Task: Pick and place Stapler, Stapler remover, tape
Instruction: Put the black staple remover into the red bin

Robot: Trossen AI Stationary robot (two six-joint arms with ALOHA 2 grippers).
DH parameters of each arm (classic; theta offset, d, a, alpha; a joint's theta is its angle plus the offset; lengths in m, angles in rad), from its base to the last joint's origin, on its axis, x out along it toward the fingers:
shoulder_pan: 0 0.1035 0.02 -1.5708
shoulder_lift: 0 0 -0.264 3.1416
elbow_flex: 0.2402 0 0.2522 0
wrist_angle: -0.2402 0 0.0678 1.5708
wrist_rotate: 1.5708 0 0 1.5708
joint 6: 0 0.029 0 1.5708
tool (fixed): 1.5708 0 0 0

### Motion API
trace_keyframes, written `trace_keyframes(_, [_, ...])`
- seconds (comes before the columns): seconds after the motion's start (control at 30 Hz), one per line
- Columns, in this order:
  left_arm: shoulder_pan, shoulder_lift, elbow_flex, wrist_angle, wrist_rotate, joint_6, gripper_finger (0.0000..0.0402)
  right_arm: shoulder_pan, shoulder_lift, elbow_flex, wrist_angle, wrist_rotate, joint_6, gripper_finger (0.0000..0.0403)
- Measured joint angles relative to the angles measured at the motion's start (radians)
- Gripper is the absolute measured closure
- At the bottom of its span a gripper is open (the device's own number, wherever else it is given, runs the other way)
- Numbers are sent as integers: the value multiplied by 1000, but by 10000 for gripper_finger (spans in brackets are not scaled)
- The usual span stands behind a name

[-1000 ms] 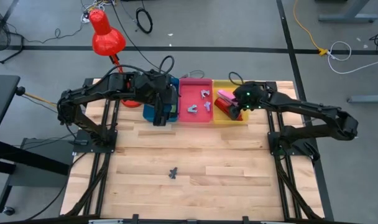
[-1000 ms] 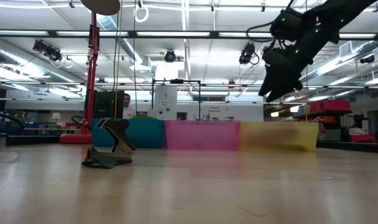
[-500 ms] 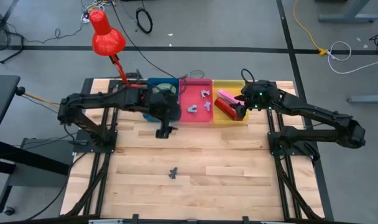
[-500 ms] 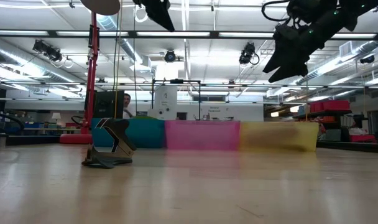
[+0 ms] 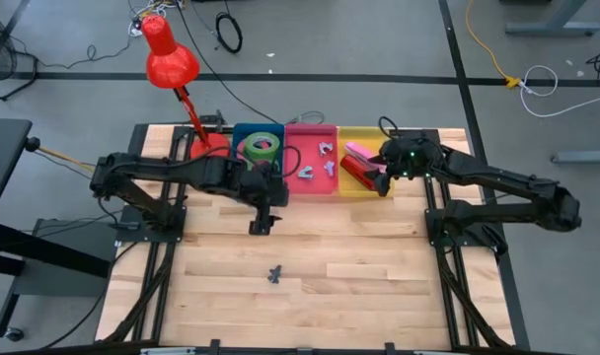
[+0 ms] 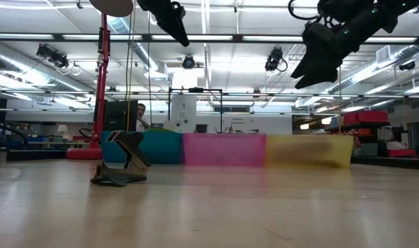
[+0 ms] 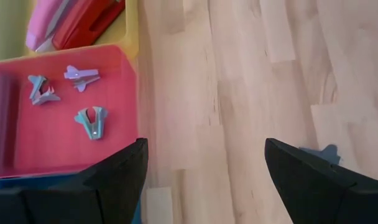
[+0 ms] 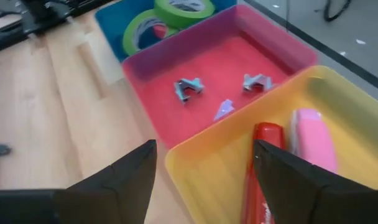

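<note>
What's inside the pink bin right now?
Three staple removers lie loose on the floor of the pink bin. Its near corner is hidden behind the left gripper's fingers.

Bright overhead lighting w/ ceiling glare; bins (image 6: 223,149) blurred in low view.

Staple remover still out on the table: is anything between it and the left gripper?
Nothing visible. The staple remover lies alone on bare wood, and the left gripper, jaws open and empty, hangs between it and the pink bin. The right gripper is over the yellow bin.
</note>
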Motion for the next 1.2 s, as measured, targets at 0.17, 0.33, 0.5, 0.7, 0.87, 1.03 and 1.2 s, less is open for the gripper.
trace_keyframes(0.17, [-20,0,0,12,3,-38,76,66,0,0,6,-68,-51,153])
trace_keyframes(0.33, [-39,0,0,12,3,-75,76,154,0,0,15,-130,-78,162])
trace_keyframes(0.5, [-55,0,0,12,3,-77,76,244,0,0,36,-130,-78,167])
trace_keyframes(0.7, [-65,0,0,12,3,-120,76,319,0,0,50,-128,-69,168])
trace_keyframes(0.87, [-72,0,0,11,3,-324,76,361,0,0,50,-82,-59,168])
trace_keyframes(1.03, [-107,0,0,-16,63,-453,76,386,0,0,50,-49,-68,168])
trace_keyframes(1.2, [-190,0,0,-67,69,-366,76,402,0,0,50,-49,-70,168])
